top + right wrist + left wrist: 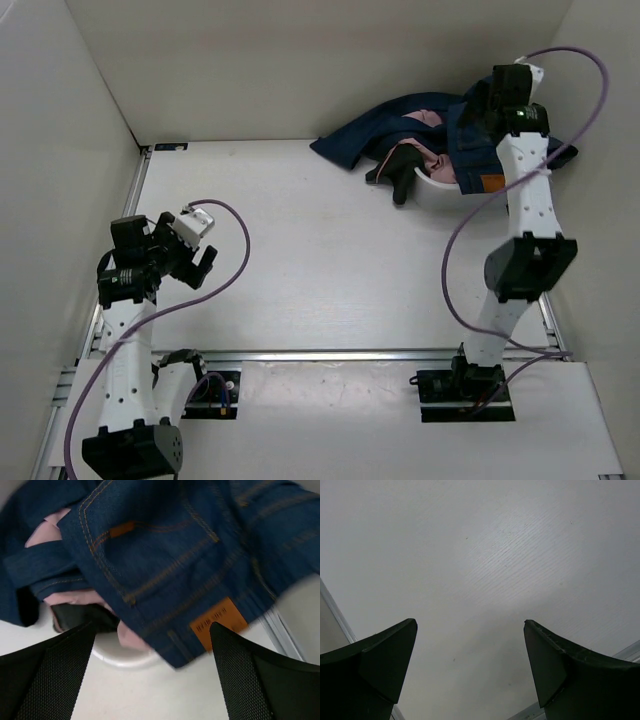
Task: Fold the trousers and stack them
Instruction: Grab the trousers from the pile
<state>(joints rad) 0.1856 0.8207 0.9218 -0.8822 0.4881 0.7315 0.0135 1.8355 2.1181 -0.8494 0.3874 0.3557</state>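
A white tabletop (300, 250) sat between pale walls (300, 60), with a metal rail (350, 354) crossing its near side. At the far right, a pink garment (438, 165) and a small black garment (398, 168) lay over the rim of a round white container (432, 192).

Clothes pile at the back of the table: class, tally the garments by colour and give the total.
Dark blue jeans: 1
Pink garment: 1
Black garment: 1
Total: 3
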